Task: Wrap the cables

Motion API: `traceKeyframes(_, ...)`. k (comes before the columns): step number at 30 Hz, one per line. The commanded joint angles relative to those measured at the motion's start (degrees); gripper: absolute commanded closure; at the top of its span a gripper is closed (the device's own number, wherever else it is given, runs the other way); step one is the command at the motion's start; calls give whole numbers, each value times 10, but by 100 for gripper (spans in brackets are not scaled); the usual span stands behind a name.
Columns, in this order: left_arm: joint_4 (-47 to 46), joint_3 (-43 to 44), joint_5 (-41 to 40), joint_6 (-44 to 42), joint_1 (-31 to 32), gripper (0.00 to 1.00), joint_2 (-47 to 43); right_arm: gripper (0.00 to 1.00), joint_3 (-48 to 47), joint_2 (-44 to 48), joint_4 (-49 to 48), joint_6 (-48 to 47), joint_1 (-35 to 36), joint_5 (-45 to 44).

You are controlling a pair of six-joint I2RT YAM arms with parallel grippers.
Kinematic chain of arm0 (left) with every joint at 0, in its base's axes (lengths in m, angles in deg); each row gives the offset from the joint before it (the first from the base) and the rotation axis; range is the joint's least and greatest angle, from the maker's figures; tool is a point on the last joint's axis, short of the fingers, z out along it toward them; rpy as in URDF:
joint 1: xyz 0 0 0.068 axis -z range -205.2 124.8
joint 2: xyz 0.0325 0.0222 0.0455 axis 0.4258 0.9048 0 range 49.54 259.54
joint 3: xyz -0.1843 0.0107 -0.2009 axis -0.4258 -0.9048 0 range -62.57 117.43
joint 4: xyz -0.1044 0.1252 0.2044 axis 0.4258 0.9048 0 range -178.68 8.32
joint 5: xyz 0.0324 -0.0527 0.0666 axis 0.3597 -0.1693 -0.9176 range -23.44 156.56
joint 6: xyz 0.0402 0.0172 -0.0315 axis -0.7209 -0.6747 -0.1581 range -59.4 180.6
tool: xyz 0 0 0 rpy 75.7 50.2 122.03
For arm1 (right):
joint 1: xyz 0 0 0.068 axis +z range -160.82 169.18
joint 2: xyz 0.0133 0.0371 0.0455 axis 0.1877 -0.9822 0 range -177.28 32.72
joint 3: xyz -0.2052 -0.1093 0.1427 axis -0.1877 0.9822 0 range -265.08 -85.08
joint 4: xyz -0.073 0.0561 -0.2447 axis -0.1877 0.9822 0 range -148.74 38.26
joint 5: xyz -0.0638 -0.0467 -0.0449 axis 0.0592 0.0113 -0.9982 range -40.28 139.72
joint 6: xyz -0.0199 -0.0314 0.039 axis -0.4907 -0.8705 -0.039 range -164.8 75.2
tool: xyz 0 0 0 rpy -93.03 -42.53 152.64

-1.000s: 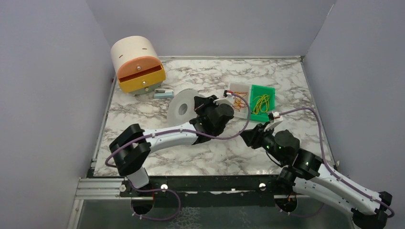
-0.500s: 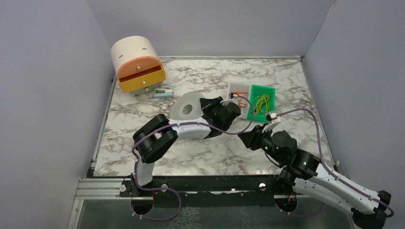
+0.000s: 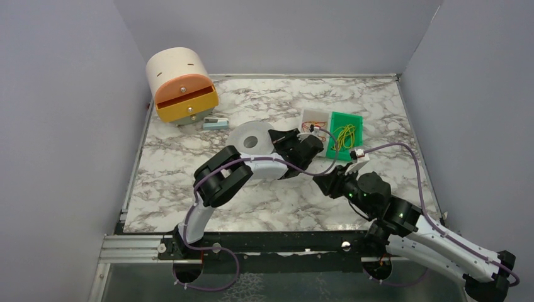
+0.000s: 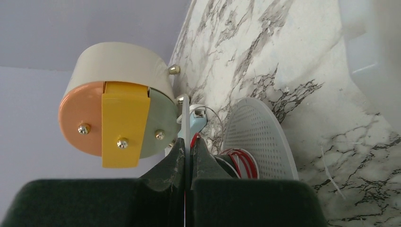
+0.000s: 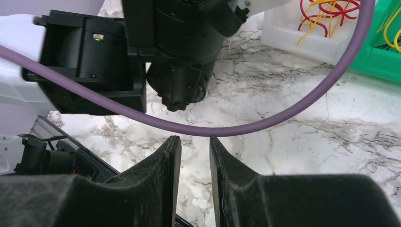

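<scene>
Spool (image 3: 247,141) duty for the left gripper (image 4: 188,147): its fingers are pinching tight on the thin edge of one pale grey flange. Red-orange cables (image 4: 243,163) are sitting in a few turns round the spool's core, right beside those fingers. More of them are lying in a loose tangle in the white tray (image 3: 310,117), next to the green tray (image 3: 347,117) of yellow wires. The right gripper (image 5: 195,142) is hovering over the marble table (image 3: 378,104) near the left wrist, fingers narrowly parted and gripping nothing.
</scene>
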Motion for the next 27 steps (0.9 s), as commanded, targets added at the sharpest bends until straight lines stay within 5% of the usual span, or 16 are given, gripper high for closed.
traceKeyframes(1, -13, 13, 0, 25, -9, 100, 30, 66, 5, 1, -13, 4, -2, 4)
traceKeyframes(27, 122, 35, 69, 218, 4, 30, 41, 66, -13, 10, 20, 1, -2, 3)
